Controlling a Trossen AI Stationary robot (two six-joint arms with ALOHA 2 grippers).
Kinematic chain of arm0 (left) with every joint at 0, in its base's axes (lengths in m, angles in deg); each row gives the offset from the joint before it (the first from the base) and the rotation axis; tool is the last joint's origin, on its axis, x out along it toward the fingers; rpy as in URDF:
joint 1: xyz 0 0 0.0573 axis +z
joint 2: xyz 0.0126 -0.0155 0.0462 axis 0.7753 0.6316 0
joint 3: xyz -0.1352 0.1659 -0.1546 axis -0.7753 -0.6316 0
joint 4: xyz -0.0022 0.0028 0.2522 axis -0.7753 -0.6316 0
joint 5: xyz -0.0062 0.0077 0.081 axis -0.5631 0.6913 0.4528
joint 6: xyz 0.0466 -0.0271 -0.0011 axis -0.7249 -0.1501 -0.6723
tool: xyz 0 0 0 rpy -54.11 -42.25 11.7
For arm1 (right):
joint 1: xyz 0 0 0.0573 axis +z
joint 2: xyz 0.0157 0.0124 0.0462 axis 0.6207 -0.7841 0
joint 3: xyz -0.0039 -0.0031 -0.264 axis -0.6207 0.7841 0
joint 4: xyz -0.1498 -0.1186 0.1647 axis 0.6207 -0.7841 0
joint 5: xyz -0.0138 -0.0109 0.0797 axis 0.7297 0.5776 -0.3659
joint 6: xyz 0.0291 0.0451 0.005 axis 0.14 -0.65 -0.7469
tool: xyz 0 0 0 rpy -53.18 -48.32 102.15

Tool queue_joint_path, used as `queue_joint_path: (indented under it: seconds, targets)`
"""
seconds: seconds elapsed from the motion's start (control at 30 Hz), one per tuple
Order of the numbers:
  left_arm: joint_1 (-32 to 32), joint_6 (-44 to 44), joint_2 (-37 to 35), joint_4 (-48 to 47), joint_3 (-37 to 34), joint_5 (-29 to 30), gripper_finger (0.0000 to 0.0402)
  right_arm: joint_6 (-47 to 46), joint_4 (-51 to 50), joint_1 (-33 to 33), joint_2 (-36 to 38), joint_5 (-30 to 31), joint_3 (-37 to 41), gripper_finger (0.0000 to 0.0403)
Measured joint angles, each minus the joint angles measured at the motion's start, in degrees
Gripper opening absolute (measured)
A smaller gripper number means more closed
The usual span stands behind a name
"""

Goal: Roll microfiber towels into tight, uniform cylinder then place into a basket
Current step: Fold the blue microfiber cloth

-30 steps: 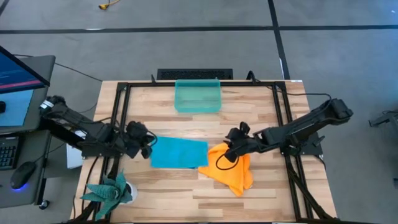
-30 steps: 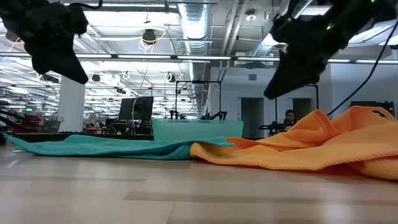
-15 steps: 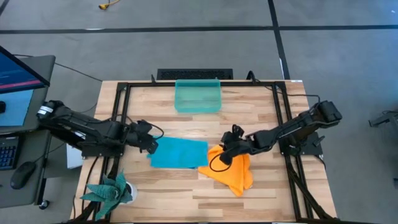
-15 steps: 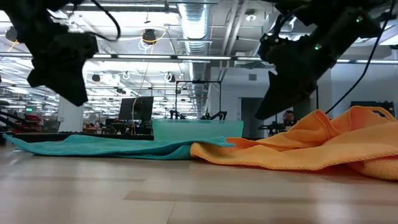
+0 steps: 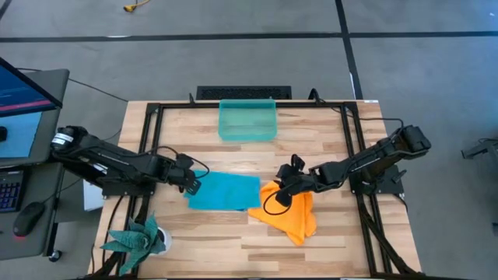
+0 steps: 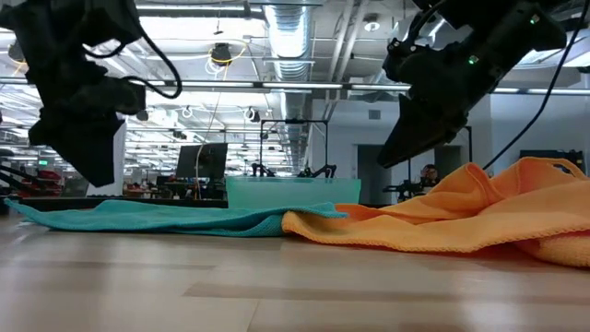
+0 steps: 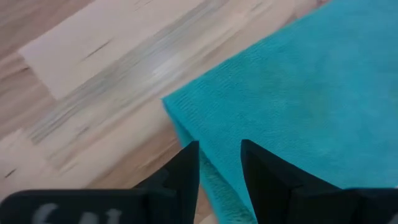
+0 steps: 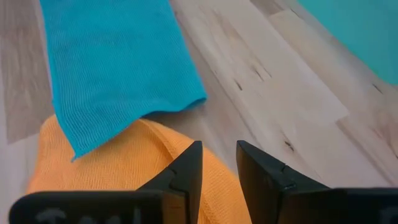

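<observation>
Left gripper, jaws narrowly parted and empty, hovers at the teal towel's left corner; right gripper, likewise narrow, hangs over the orange towel. Nothing's rolled (teal lies flat, orange crumpled, at center), and I see the basket, upper middle, holding nothing.

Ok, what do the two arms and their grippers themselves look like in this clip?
Both arms are black, slim and jointed. The left gripper and the right gripper each end in two flat, dark, tapering fingers. Black cables loop loosely beside each wrist, and small green lights glow on the right arm's wrist housing in the low view.
</observation>
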Motion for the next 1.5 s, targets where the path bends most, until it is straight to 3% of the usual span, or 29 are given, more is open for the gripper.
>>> queue_joint_path:
  seconds: [0.27, 0.63, 1.0, 1.17, 1.3, 1.5]
  targets:
    - [0.00, 3.42, 0.19, 2.47, -3.08, 2.59, 0.0110, 0.20, -0.05, 0.11, 0.00, 0.00, 0.00, 0.0120]
    - [0.00, 4.05, 0.20, 13.70, -9.30, 2.03, 0.0110, 0.22, -0.05, 0.11, 0.00, 0.00, 0.00, 0.0120]
    - [0.00, 1.19, 0.20, 17.46, -9.58, 0.59, 0.0109, 0.95, -0.05, 0.11, 0.00, 0.00, 0.00, 0.0120]
    - [-0.01, -0.53, 0.20, 17.50, -9.58, 0.87, 0.0108, -7.05, 0.35, 0.11, 0.00, -1.25, 0.00, 0.0120]
    - [-0.02, -2.24, 0.20, 17.57, -9.58, 2.62, 0.0083, -12.37, 2.05, 0.11, 0.00, -1.94, 0.00, 0.0120]
    - [0.00, -4.37, 0.20, 17.63, -9.58, 4.52, 0.0014, -12.23, 8.53, -0.11, 0.00, -1.90, 0.00, 0.0120]
